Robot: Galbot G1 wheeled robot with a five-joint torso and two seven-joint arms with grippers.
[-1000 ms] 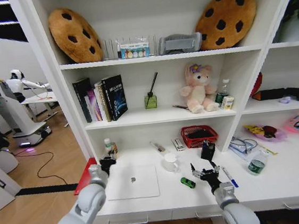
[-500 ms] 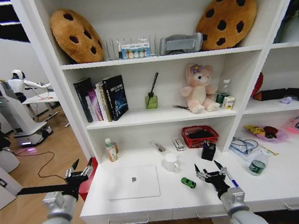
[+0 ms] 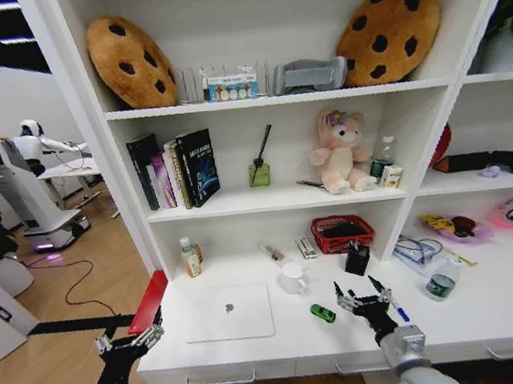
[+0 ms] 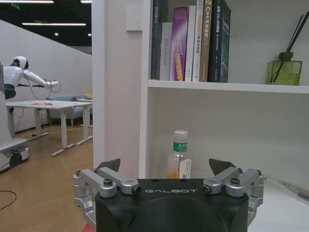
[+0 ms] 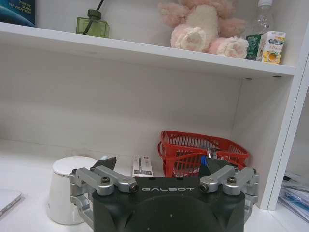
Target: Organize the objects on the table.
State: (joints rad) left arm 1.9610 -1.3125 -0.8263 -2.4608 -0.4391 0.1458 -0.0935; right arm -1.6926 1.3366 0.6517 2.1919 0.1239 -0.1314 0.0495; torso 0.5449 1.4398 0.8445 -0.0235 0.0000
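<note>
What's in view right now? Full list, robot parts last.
laptop: 1, silver, closed, desk left-centre
toy car: 1, green, desk right of laptop
white cup: 1, desk behind the car
red basket: 1, desk back
orange-drink bottle: 1, desk back left
blue pen: 1, desk beside right end effector
books: several, dark and purple, middle shelf
reed diffuser: 1, green, middle shelf
plush bear: 1, pink, middle shelf
cookie cushions: 2, brown, top shelf
desk: 1, white
left end effector: open, off desk's left front corner
right end effector: open, above desk right of the car
</note>
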